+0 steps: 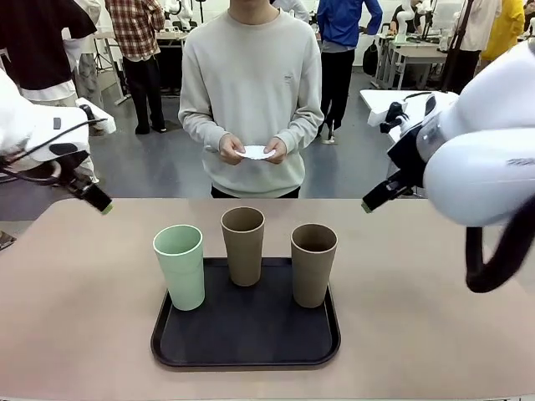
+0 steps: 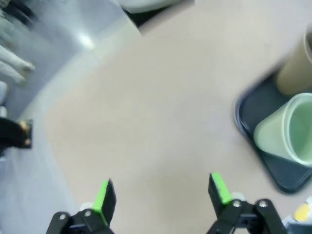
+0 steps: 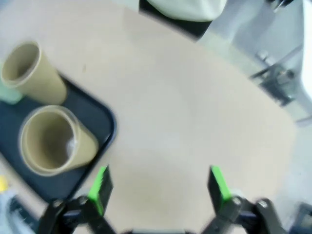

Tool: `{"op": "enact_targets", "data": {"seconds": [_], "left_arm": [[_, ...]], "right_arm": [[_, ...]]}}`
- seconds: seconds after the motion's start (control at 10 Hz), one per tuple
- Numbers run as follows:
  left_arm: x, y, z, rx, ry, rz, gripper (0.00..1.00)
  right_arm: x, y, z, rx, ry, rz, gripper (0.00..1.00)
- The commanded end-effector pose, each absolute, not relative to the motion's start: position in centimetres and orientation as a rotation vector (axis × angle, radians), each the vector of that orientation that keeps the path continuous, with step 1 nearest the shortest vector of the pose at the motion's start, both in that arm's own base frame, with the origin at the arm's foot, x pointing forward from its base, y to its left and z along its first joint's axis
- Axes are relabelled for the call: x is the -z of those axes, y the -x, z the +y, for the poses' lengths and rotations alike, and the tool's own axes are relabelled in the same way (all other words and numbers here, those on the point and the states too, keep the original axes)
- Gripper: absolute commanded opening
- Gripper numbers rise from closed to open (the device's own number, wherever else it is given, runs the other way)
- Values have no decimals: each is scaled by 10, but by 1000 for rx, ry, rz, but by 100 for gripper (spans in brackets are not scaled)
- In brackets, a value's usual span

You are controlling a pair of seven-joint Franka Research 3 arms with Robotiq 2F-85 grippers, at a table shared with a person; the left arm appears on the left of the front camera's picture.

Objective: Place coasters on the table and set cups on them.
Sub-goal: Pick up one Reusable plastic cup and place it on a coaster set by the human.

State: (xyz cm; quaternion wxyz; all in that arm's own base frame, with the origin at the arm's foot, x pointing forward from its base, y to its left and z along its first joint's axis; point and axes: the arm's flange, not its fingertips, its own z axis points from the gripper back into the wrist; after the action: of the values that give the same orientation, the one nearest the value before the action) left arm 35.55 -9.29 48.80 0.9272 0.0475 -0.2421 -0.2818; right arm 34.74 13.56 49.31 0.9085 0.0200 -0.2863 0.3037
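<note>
Surface: the wide beige-tan matte tabletop [image 1: 75, 334] lies bare on both sides of the tray, and we see no coaster laid on it yet.
Arms: the white left arm [image 1: 33, 125] and the white right arm [image 1: 485, 159] hang over the far corners, well apart from the tray.
Tray: the black rounded-square tray [image 1: 251, 351] sits at the near middle of the surface and bears all three cups.
Cups: the pale mint-green tapered tumbler [image 1: 180, 267] stands at the tray's left edge. One tan-brown tumbler [image 1: 243, 246] stands at the back middle and the other tan-brown tumbler [image 1: 313, 266] at the right. All are upright and apart.
Cup handling: we judge them light, stiff and matte but, being tall with narrow bases, easy to tip. We would clasp one across its wall, below the rim.
Coasters: the small white scalloped paper doilies [image 1: 255, 152] rest in the person's hands [image 1: 230, 150] beyond the far edge. We cannot tell how many.
Coaster handling: we judge them thin, limp and easily creased, best pinched lightly at the edge.
Left jaws: wide and empty, with green pads [image 2: 103, 195] over bare surface.
Right jaws: wide and empty, with green pads [image 3: 218, 183] over bare surface near the tray's corner.
</note>
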Motion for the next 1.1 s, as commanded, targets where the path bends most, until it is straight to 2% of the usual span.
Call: {"op": "enact_targets", "data": {"seconds": [0.0,0.2,0.3,0.4,0.5,0.6,0.8,0.9,1.0], "left_arm": [[-506,-280,-74,566,-33,-323,100],[-503,-232,-60,522,-71,-320,100],[-498,-236,-60,484,-147,-392,100],[-526,-275,-75,558,-51,-299,100],[-526,-275,-75,558,-51,-299,100],[-543,-257,-66,542,-76,-332,100],[-531,-266,-31,518,376,-346,100],[-535,-275,-4,511,623,-356,100],[-519,-285,25,487,834,-407,100]], "right_arm": [[-497,-243,123,-666,5,-493,100],[-488,-196,123,-663,110,-465,100],[-531,-286,139,-670,2,-498,100],[-531,-286,139,-670,2,-498,100],[-531,-286,139,-670,2,-498,100],[-546,-256,140,-670,34,-483,100],[-501,-282,65,-456,-432,-342,100],[-487,-289,30,-350,-716,-351,100],[-469,-297,-12,-264,-914,-322,100]]}}
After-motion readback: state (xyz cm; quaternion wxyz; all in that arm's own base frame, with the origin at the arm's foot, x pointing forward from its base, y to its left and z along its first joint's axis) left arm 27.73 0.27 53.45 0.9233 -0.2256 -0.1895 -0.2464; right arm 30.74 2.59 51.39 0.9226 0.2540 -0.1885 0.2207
